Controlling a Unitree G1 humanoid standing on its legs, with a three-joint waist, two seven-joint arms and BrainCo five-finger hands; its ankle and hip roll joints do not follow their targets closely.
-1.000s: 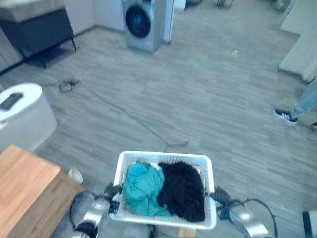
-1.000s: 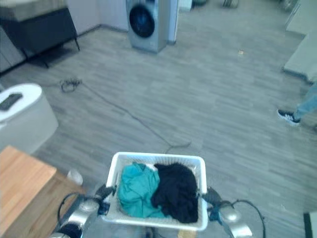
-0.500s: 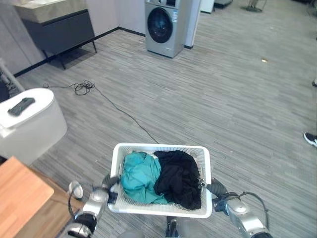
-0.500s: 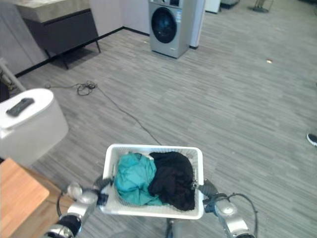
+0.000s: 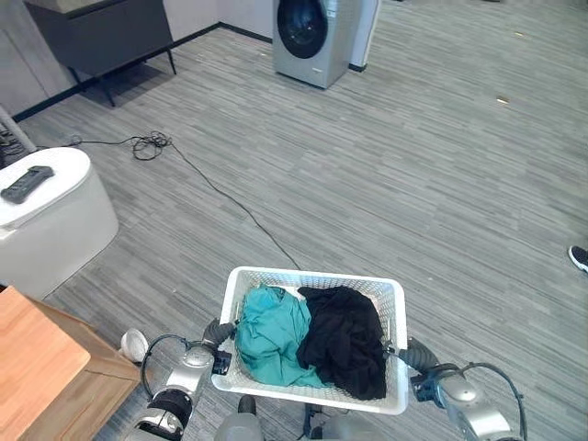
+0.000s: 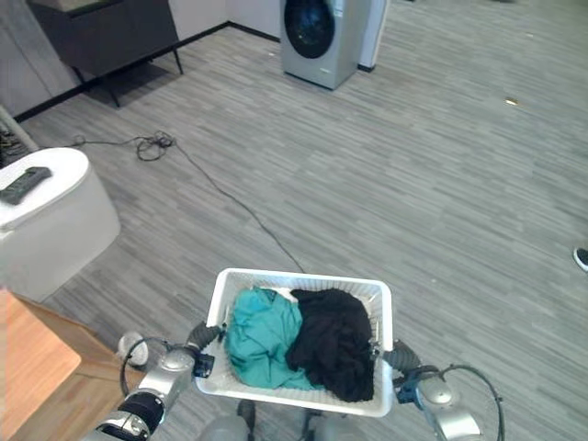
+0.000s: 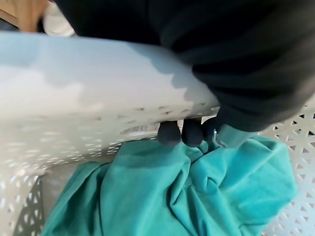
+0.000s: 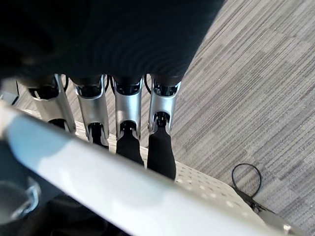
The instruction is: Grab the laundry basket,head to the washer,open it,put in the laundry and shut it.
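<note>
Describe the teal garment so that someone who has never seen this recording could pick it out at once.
Find the white laundry basket carried low in the head views between the left hand and right hand, whose fingers curl over its side rims. The teal garment is bunched in the basket's left half, touching a black garment; it is the only bright item.

Open floor (image 5: 404, 184) toward washer (image 5: 317, 37), cable (image 5: 230, 207) lying across

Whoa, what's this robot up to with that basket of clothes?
It is carrying a white perforated plastic laundry basket with both hands: left hand hooked over one side rim, right hand on the other. Inside lie a teal garment and a black garment. A silver front-loading washer stands across the grey floor, door closed.
</note>
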